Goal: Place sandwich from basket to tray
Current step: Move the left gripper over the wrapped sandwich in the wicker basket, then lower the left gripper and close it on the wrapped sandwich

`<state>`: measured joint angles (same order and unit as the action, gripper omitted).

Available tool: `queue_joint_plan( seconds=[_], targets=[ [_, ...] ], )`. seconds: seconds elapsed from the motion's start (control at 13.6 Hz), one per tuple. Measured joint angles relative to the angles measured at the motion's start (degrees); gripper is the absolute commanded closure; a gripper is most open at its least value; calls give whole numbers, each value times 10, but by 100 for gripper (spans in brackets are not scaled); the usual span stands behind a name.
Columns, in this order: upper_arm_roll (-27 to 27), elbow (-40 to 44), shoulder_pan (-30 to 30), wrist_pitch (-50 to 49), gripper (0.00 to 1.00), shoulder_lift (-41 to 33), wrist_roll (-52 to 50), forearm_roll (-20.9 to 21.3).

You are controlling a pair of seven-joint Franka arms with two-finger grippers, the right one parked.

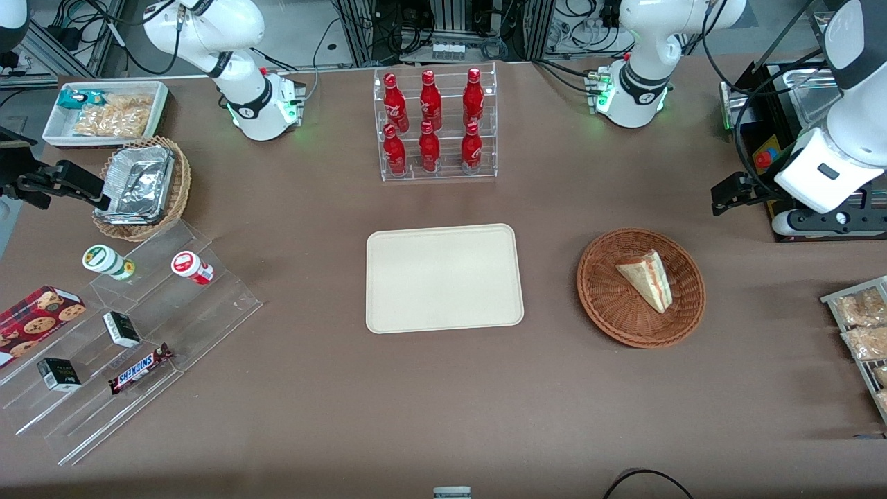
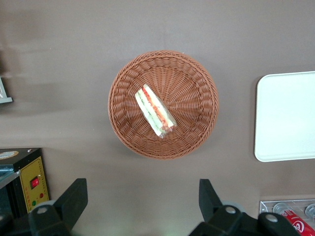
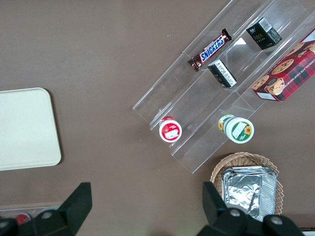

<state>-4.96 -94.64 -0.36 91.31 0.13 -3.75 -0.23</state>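
The sandwich, a pale wedge with red, yellow and green layers, lies in the round reddish-brown basket on the brown table. The flat beige tray sits beside the basket, toward the parked arm's end, with nothing on it. My left gripper hangs open and empty above the table, farther from the front camera than the basket and toward the working arm's end. In the left wrist view the sandwich lies in the basket. The open gripper is well above them, and the tray is beside the basket.
A clear rack of red bottles stands farther from the front camera than the tray. A black box with a red button sits under my left arm. A wire rack of snack packs is at the working arm's end. A clear stepped shelf, a tan foil basket and a white bin lie at the parked arm's end.
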Motion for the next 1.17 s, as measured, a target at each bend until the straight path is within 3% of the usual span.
queue_joint_plan(
  seconds=[0.51,1.17],
  targets=[
    [0,-53,0,40,0,16,2,0],
    [0,-278,0,344,0,33,-12,0]
  ],
)
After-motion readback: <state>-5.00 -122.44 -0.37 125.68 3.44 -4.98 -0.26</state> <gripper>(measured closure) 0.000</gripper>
